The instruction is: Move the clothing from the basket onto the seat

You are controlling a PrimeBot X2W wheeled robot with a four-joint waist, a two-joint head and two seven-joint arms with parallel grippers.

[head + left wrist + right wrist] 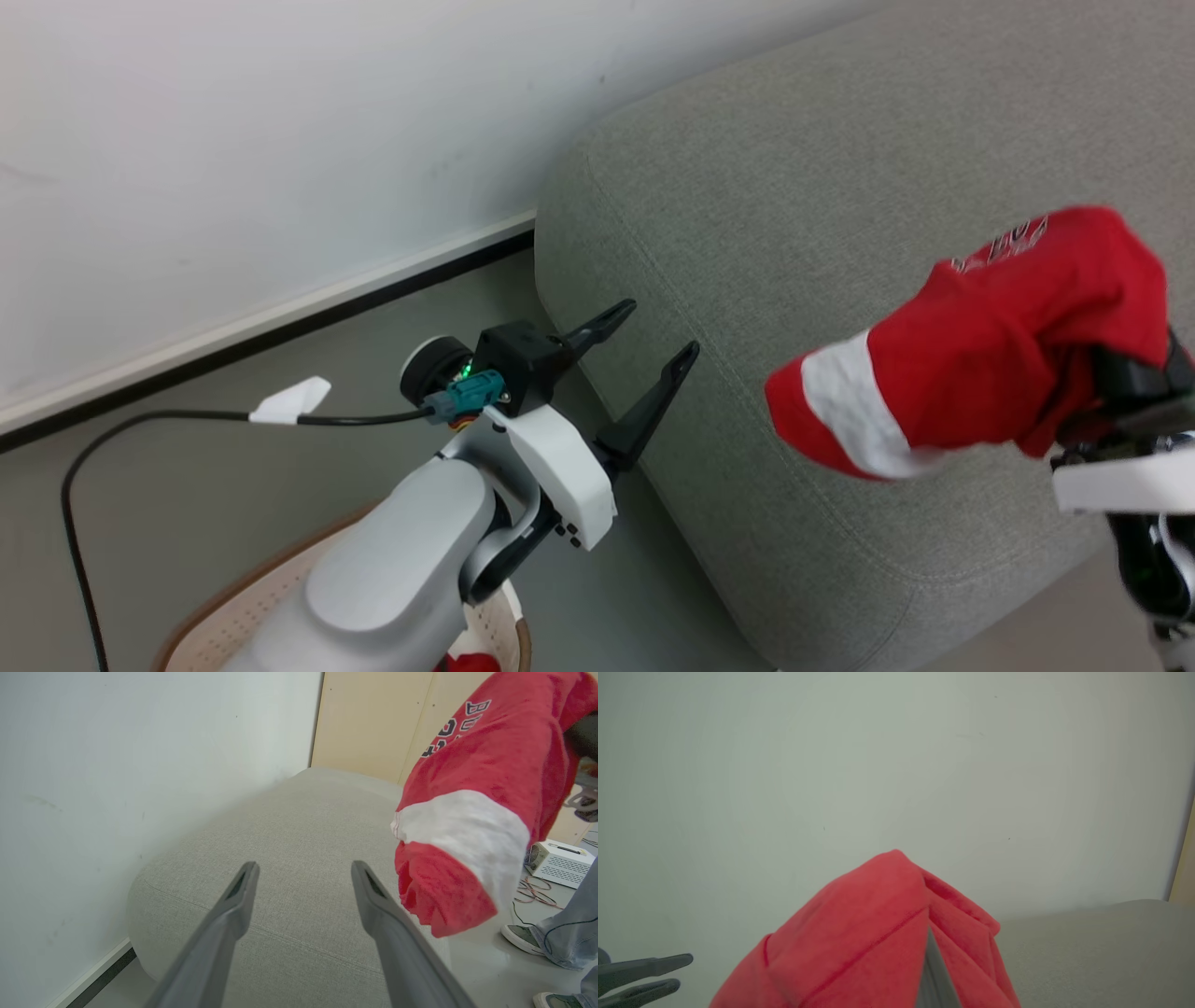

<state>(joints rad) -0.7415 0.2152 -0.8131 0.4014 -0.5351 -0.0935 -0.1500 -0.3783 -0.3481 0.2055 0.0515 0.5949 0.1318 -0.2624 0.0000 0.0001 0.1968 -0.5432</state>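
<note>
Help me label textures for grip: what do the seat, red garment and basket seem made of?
The seat: grey woven upholstery, matte, visible weave and seams. The garment: soft fleecy knit, probably cotton, folds limply. The basket: likely smooth cream plastic, perforated.

Dark, white-edged block lettering (460, 721) stands on the red clothing (472, 779), at one o'clock in the left wrist view: the upper row begins "BU"; the lower row is creased and unreadable. In the head view, at two o'clock, it is too small to read.
</note>
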